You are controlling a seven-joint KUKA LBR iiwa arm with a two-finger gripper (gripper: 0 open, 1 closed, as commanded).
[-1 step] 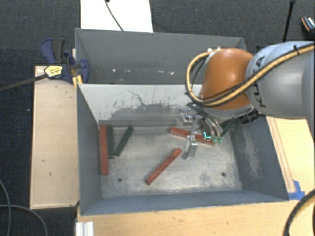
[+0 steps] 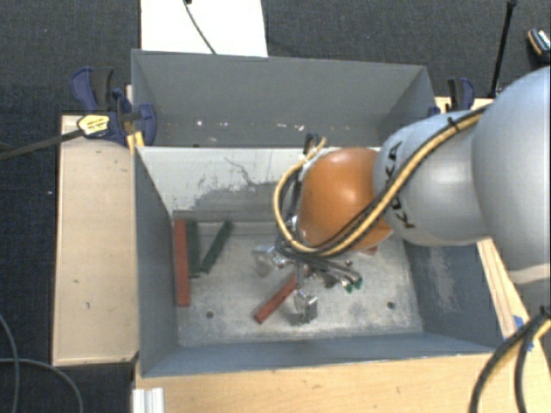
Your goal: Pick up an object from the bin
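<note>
Bin [image 2: 155, 256]: grey sheet metal, floor scuffed and speckled pale. Gripper [image 2: 303, 306] low over floor near middle, toward front wall, under glossy orange wrist cover [image 2: 336, 198]; spread or closed, cannot tell. Reddish-brown stick [image 2: 272, 303]: slim, straight, matte, lying slantwise on floor, upper end at gripper, touching or just beside, unclear. Long red bar [image 2: 182, 263] along left wall. Dark green strip [image 2: 213, 246] just beside it, tilted. Small green bit [image 2: 351, 285] on gripper's right-wall side.

red bar [image 2: 182, 263]: flat, left floor | dark green stick [image 2: 215, 246]: tilted, just right of red bar
</note>
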